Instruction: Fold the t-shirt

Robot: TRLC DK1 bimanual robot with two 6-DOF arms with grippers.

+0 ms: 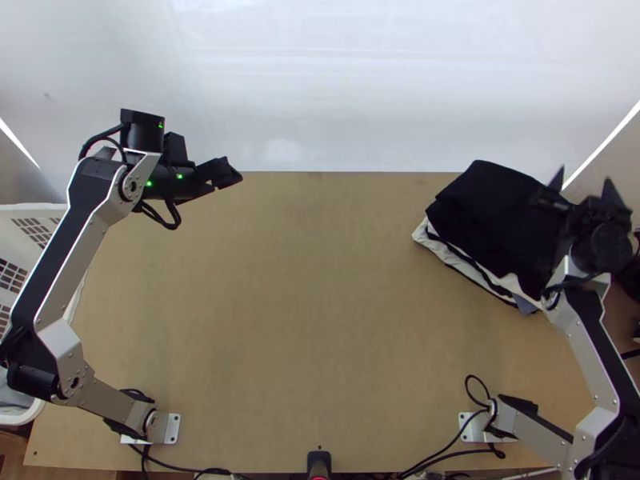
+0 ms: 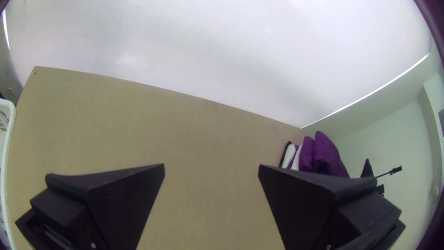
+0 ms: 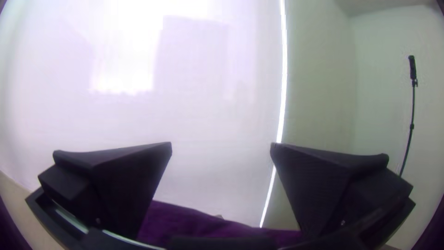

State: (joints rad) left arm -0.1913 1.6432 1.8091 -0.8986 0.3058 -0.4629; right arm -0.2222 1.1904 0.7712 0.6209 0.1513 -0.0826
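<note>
Two robot arms stand at one wooden tabletop point(image 1: 312, 320). In the top view, the left end effector point(image 1: 226, 176) is at the upper left of the frame, near the tabletop's far edge. It is let go wide, with a big gap between its tips. The right end effector point(image 1: 585, 181) is at the right of the frame, in front of the right side of one pile of folded cloth point(image 1: 496, 216). It is let go wide too, and I cannot tell if it touches the pile.

The pile sits at the upper right of the top view. I cannot tell if the t-shirt is in it, or how many pieces it has. The top view makes the top cloth look black, with white and a bit of grey-blue poking out under it. The left wrist view shows purple cloth in the pile, with white and black next to it. The right wrist view shows purple cloth low down in the middle.

The top view also shows one white basket point(image 1: 34, 210) with holes at the left edge, and one small black thing point(image 1: 318, 462) at the bottom middle. The right wrist view shows one thin black pole point(image 3: 411, 125) at the right, and one big white screen point(image 3: 208, 115).
</note>
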